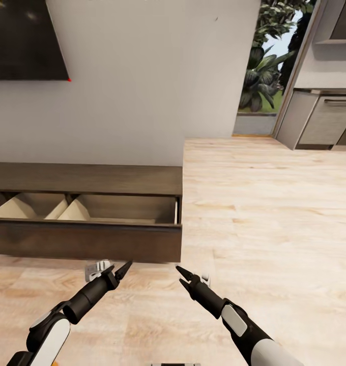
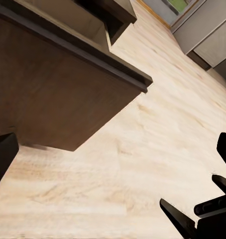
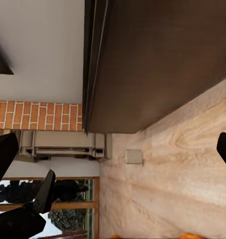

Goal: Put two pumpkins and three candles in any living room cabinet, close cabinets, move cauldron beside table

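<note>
Dark wood, stiff and heavy-looking: the cabinet runs low along the white wall, and its drawer stands pulled out, pale dividers showing, no candle or pumpkin inside that I can see. Its front is handleless, so I judge a flat push on the face would shut it (the top lip is the only grip). My left gripper and right gripper hover just before it, jaws apart, holding nothing, above the plank floor.

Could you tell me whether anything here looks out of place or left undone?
Yes: the cabinet has its drawer pulled out, showing pale dividers with nothing visible inside. Both grippers, left and right, hover open in front of it, holding nothing.
</note>
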You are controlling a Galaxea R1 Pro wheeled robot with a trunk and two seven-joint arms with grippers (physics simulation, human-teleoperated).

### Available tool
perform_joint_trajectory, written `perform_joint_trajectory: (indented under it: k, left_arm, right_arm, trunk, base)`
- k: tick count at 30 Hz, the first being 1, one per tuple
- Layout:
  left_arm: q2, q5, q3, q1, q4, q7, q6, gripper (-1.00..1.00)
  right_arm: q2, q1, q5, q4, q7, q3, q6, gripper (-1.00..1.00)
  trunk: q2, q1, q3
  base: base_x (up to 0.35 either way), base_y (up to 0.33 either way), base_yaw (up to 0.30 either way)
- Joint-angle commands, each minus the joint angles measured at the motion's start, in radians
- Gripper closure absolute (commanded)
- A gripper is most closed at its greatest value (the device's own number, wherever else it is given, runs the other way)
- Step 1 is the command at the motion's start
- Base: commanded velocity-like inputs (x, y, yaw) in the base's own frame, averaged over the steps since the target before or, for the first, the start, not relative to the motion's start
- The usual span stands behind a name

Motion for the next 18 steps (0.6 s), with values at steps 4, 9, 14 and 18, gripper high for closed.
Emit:
perform_joint_trajectory:
  k: [4,9,14,18]
  left_arm:
    - [0.0,0.008,0.0,0.0,0.0,0.0,0.006,-1.0]
    - [0.0,0.007,0.0,0.0,0.002,0.001,0.005,-1.0]
    - [0.0,0.006,0.0,0.0,0.004,0.002,0.005,-1.0]
    - [-0.001,0.005,0.0,0.0,0.005,0.002,0.004,-1.0]
  right_arm:
    - [0.0,0.0,-0.01,0.0,-0.006,0.004,0.008,-1.0]
    - [0.002,0.0,-0.003,0.001,-0.032,0.007,0.007,-1.0]
    - [0.002,0.0,0.052,0.001,-0.13,0.008,-0.037,-1.0]
    - [0.001,0.002,0.073,0.001,-0.205,0.01,-0.068,-1.0]
  trunk:
    - [0.0,-0.001,-0.001]
    - [0.0,-0.001,-0.001]
    - [0.0,-0.001,-0.001]
    - [0.0,-0.001,-0.001]
  base:
    - [-0.336,0.0,0.0]
    - [-0.338,0.0,0.0]
    - [-0.284,0.0,0.0]
    - [-0.086,0.0,0.0]
